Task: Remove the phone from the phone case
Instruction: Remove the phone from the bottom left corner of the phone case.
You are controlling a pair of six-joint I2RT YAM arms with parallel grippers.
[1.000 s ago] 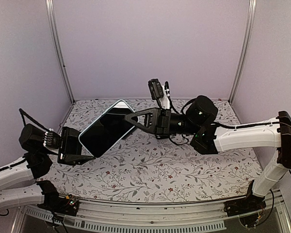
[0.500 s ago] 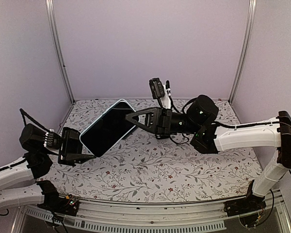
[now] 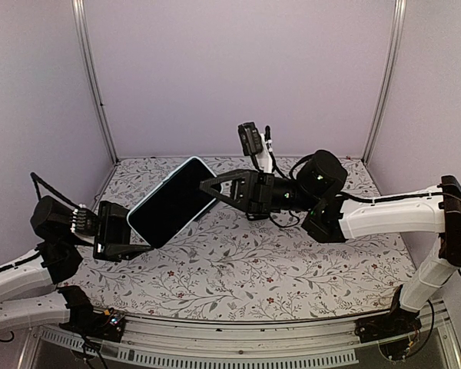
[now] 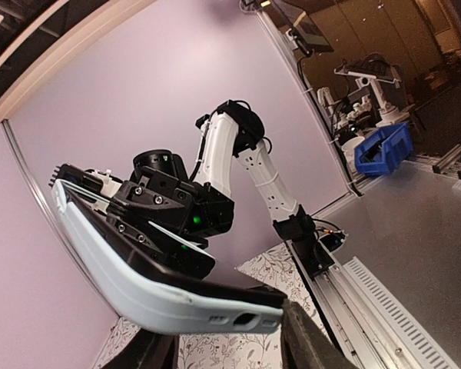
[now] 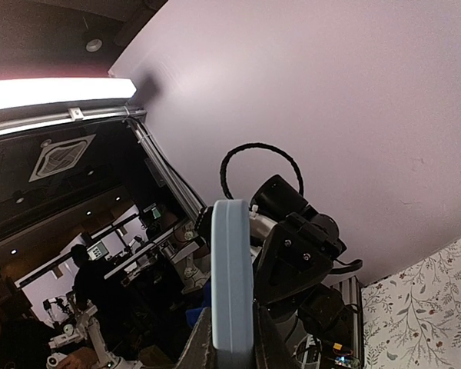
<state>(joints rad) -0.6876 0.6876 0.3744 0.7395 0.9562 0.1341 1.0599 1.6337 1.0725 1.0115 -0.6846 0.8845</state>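
You see: phone (image 3: 171, 201) rolled slightly, pale case (image 3: 157, 188) band along upper-left edge now thinner; right gripper (image 3: 207, 187) shifted little right, up.

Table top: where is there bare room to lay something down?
The broad front strip of the table, on the near side of the right arm, is bare. A smaller patch lies at the back right corner. It is crowded at the back left, where the left hand and right hand hold the phone aloft.

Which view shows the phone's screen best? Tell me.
Top external: the phone shows its whole dark screen. The left wrist view shows only the pale case edge; the right wrist view, one thin end.
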